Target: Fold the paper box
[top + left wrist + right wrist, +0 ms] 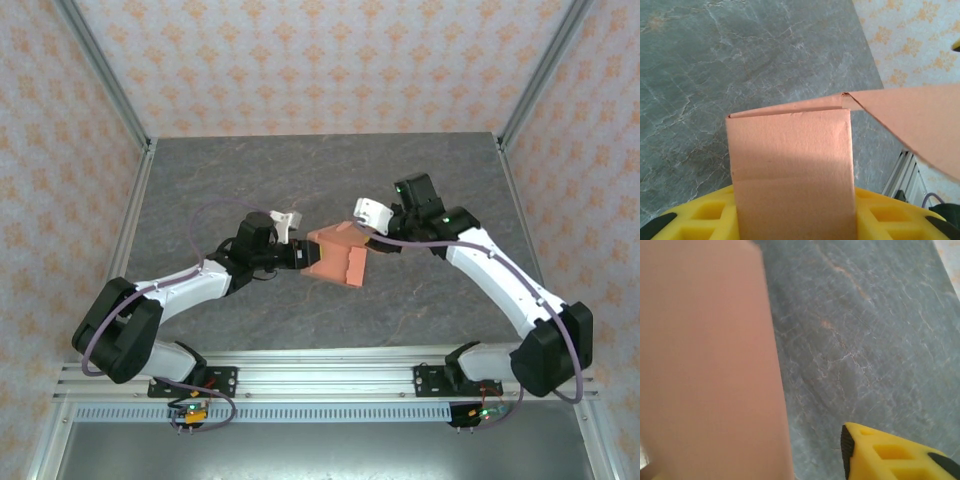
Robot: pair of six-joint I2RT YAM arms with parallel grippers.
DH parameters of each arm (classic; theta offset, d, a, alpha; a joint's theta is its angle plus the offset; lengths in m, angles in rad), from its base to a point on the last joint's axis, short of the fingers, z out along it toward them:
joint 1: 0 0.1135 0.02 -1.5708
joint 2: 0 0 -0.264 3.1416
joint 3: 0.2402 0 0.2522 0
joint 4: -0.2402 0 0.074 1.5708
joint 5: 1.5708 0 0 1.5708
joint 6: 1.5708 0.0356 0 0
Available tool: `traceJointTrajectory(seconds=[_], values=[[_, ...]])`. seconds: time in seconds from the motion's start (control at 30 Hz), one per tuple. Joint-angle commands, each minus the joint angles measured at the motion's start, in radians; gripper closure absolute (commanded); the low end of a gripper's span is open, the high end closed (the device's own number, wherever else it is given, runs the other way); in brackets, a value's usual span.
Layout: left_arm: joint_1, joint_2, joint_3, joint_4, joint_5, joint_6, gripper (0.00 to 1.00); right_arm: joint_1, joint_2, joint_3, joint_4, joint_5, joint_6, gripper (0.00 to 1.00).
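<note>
The paper box is a salmon-orange card piece, partly folded, held up over the middle of the table between both arms. My left gripper is shut on its left end. In the left wrist view a flat panel of the box fills the gap between my yellow fingers, and a loose flap sticks out to the right. My right gripper is at the box's right end and stands open. In the right wrist view the card is blurred at the left, and bare table shows between it and the right finger.
The grey marbled table top stretches behind and in front of the box. Metal frame posts line both sides, with patterned walls beyond. An aluminium rail carries the arm bases at the near edge.
</note>
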Motion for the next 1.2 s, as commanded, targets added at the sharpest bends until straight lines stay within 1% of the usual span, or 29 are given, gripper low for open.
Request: traceJointTrajectory(seconds=[0.0, 0.07, 0.13, 0.17, 0.2, 0.23, 0.3, 0.43, 0.5, 0.57, 0.63, 0.7, 0.77, 0.87, 0.93, 1.07, 1.17], values=[[-0.003, -0.012, 0.035, 0.034, -0.072, -0.074, 0.61, -0.020, -0.098, -0.048, 0.223, -0.041, 0.246, 0.49], [-0.003, -0.017, 0.041, 0.036, -0.106, -0.112, 0.61, -0.023, -0.159, -0.091, 0.323, 0.026, 0.404, 0.47], [-0.003, -0.021, 0.052, 0.031, -0.142, -0.141, 0.61, -0.023, -0.212, -0.136, 0.388, 0.124, 0.552, 0.41], [-0.002, -0.025, 0.060, 0.019, -0.165, -0.155, 0.61, -0.023, -0.243, -0.163, 0.416, 0.196, 0.657, 0.32], [-0.002, -0.027, 0.071, 0.002, -0.191, -0.166, 0.60, -0.023, -0.267, -0.188, 0.423, 0.248, 0.743, 0.30], [-0.002, -0.027, 0.080, -0.011, -0.208, -0.176, 0.60, -0.023, -0.289, -0.209, 0.423, 0.275, 0.802, 0.29], [-0.002, -0.024, 0.098, -0.024, -0.235, -0.197, 0.60, -0.023, -0.333, -0.251, 0.399, 0.246, 0.870, 0.28], [-0.002, -0.011, 0.123, -0.032, -0.256, -0.236, 0.58, -0.023, -0.346, -0.304, 0.353, 0.132, 1.051, 0.31], [-0.002, -0.004, 0.138, -0.052, -0.268, -0.251, 0.58, -0.022, -0.345, -0.369, 0.397, 0.079, 1.179, 0.34], [-0.002, 0.004, 0.150, -0.069, -0.268, -0.260, 0.58, -0.022, -0.328, -0.429, 0.465, 0.034, 1.262, 0.36], [-0.002, 0.013, 0.151, -0.057, -0.257, -0.272, 0.58, -0.020, -0.291, -0.469, 0.524, -0.002, 1.270, 0.37], [-0.002, 0.020, 0.149, -0.033, -0.238, -0.277, 0.58, -0.017, -0.233, -0.466, 0.541, 0.018, 1.252, 0.37], [-0.002, 0.021, 0.143, -0.014, -0.226, -0.261, 0.59, -0.017, -0.164, -0.432, 0.538, 0.043, 1.232, 0.38], [-0.003, 0.015, 0.142, -0.020, -0.212, -0.226, 0.59, -0.018, -0.046, -0.359, 0.539, 0.051, 1.211, 0.41], [-0.003, 0.010, 0.141, -0.029, -0.210, -0.209, 0.59, -0.018, 0.018, -0.327, 0.567, 0.022, 1.210, 0.43], [-0.006, 0.006, 0.139, -0.016, -0.195, -0.204, 0.59, -0.018, 0.136, -0.275, 0.637, -0.053, 1.219, 0.49], [-0.011, 0.007, 0.137, -0.009, -0.193, -0.208, 0.59, -0.017, 0.188, -0.245, 0.665, -0.045, 1.228, 0.54]])
